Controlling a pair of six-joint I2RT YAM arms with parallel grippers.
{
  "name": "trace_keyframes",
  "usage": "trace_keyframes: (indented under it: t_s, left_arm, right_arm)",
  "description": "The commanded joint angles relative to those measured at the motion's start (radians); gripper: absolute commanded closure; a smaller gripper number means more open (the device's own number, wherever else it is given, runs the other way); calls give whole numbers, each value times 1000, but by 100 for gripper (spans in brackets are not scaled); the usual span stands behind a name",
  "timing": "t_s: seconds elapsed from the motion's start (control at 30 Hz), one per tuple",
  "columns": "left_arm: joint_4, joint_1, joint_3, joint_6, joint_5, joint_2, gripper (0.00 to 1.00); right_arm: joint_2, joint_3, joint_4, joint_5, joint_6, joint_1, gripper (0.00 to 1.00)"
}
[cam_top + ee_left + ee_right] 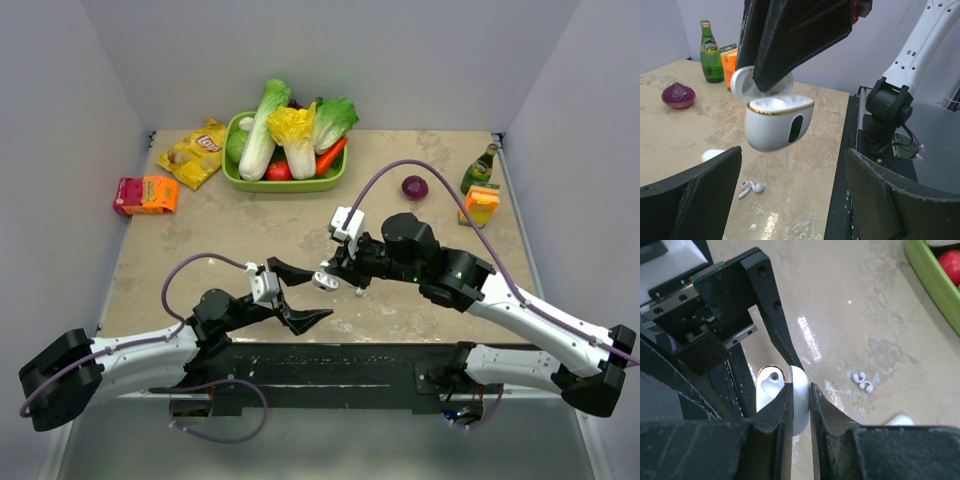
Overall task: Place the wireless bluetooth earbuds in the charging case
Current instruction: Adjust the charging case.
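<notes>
— What are your fingers doing?
— My left gripper [303, 293] is spread wide and holds nothing. It sits just beside the charging case [775, 122], on its near left. My right gripper [800, 390] is pinched tight on that case, one finger on each side of its lid. It holds the case in the air above the table [220, 235] with the lid swung up.

— And the earbuds?
— Two earbuds lie flat on the table below the case, clear of both my grippers. A small white lump [712, 155] lies near them, half hidden behind my left finger; I cannot tell what it is. Nor can I tell whether anything is seated inside the case: I see only white hollows under the gold rim.

— What lies beyond?
— Past the case, to its right, a red onion [414, 187], then a green bottle [480, 168] and an orange carton [481, 205] side by side. Well behind the case stands a green basket [285, 183] of vegetables. Behind the case to the left are a yellow chips bag [195, 152] and a red and orange box [146, 195].
</notes>
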Motion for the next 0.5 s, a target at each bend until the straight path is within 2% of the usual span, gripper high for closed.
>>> trace_keyframes:
  t_s: [0.0,0.47]
  left_arm:
    - [62,10,48,-32,95,9,13]
    - [29,12,116,-9,153,87,32]
  right_arm:
    - [-8,56,-73,-42,-40,16,100]
    - [4,22,-51,-70,-16,21,100]
